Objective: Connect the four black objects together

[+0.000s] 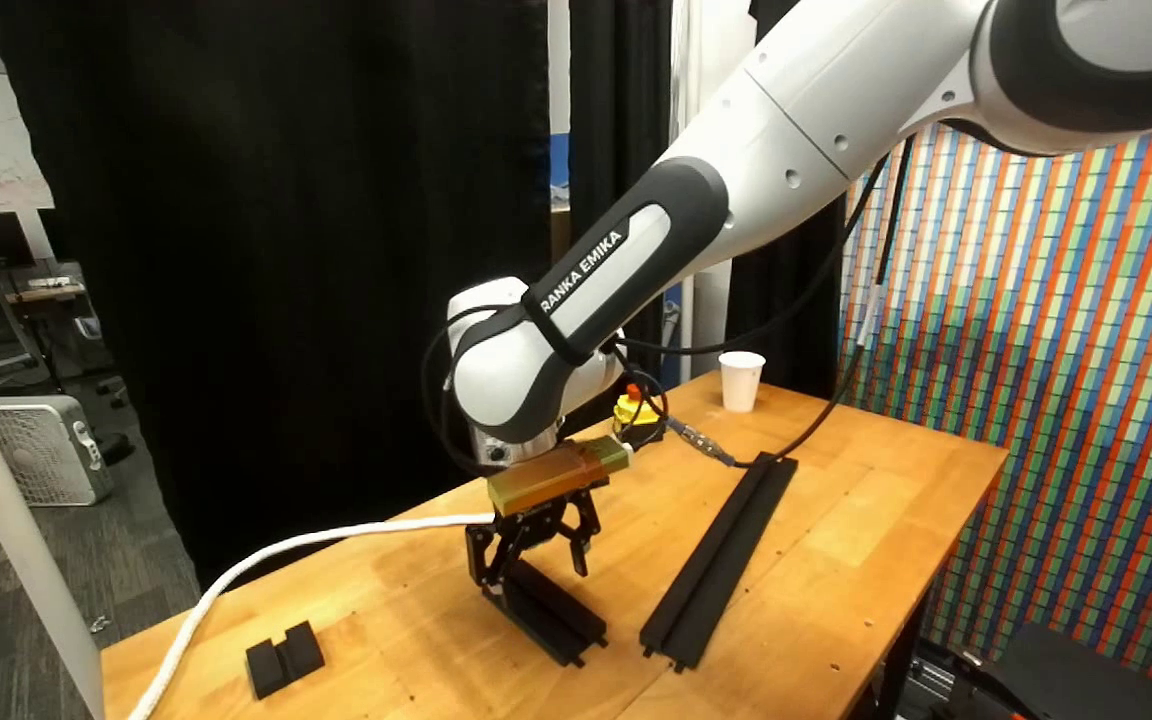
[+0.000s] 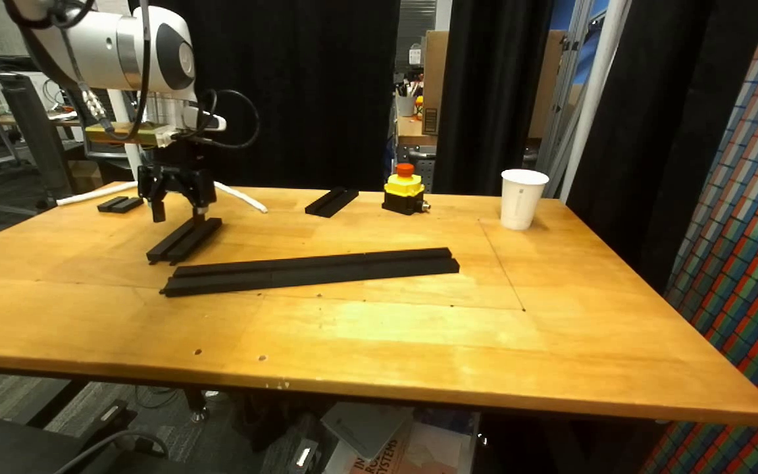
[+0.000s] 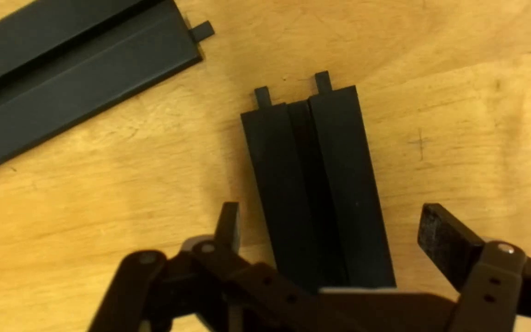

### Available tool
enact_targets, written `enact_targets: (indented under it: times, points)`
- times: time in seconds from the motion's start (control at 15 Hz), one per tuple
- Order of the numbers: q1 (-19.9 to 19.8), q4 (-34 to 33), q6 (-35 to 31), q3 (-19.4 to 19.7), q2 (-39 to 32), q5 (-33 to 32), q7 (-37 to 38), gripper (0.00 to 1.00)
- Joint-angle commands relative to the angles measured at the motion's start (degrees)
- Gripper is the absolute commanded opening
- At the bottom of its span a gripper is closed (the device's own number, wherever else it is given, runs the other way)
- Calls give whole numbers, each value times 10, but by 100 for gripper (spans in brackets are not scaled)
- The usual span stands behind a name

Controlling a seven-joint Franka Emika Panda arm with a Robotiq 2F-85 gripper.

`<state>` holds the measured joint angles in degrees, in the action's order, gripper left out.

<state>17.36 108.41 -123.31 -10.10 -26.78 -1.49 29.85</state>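
Jaws spread, your claw (image 3: 330,216) brackets a black bar (image 3: 321,189) lying between the long strip (image 2: 313,271) and the tabletop's (image 2: 418,342) edge by the curtain (image 1: 276,250); turn square to the bar's sides before gripping.

A long grooved black strip (image 2: 313,271) lies flat on the worktop (image 2: 405,342); a shorter two-tabbed bar (image 3: 318,189) lies near it, apart and angled

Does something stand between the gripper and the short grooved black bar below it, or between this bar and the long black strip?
Nothing visible does. In the wrist view, the open gripper has a finger on each side of the short grooved black bar; wooden tabletop shows between it and the long black strip.
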Motion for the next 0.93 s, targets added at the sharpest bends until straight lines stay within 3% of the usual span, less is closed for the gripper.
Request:
enact_targets:
  times: [0.0,0.47,0.87]
  points:
    - [38,-23,17,11,-15,-56,-43,100]
    - [71,8,-46,25,-17,-183,-67,100]
    - [62,35,-150,39,-13,-182,-55,100]
